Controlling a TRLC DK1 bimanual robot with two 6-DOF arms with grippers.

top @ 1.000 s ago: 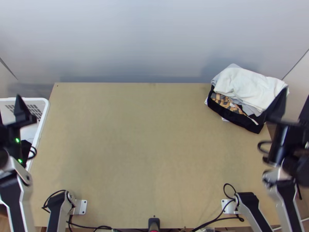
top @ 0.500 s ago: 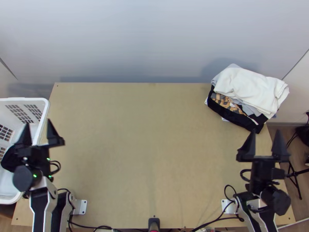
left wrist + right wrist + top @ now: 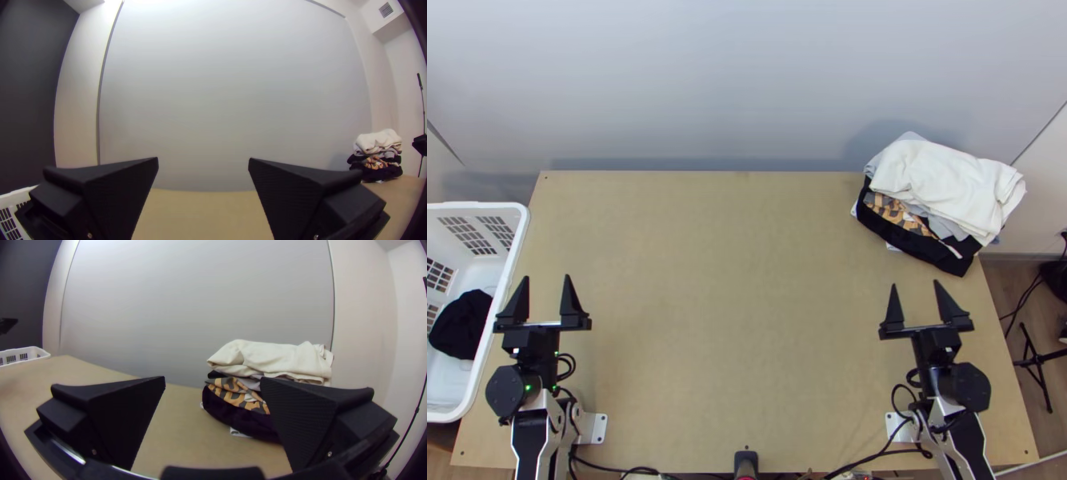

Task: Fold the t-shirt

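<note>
While left gripper [image 3: 547,278] (lower left) and right gripper [image 3: 915,284] (lower right) are swinging inward, wide open, empty, you're likely resetting.

Soft cloth pile [image 3: 939,180], matt wooden counter [image 3: 731,280] and smooth plastic basket [image 3: 483,206].
The counter looks like plain pale wood, flat and even, with a dull finish. Layers of matt fabric make up the pile: the white cloth on top is softly creased, and below it lies an orange-and-dark patterned cloth [image 3: 895,210], also without shine. The white basket appears to be moulded plastic with a slight sheen and slotted walls; the black cloth [image 3: 463,324] inside is matt and rumpled. The fingers [image 3: 118,191] look like matt black plastic, finely ridged on their inner faces. The back wall [image 3: 731,88] is smooth, with a faint soft sheen.
</note>
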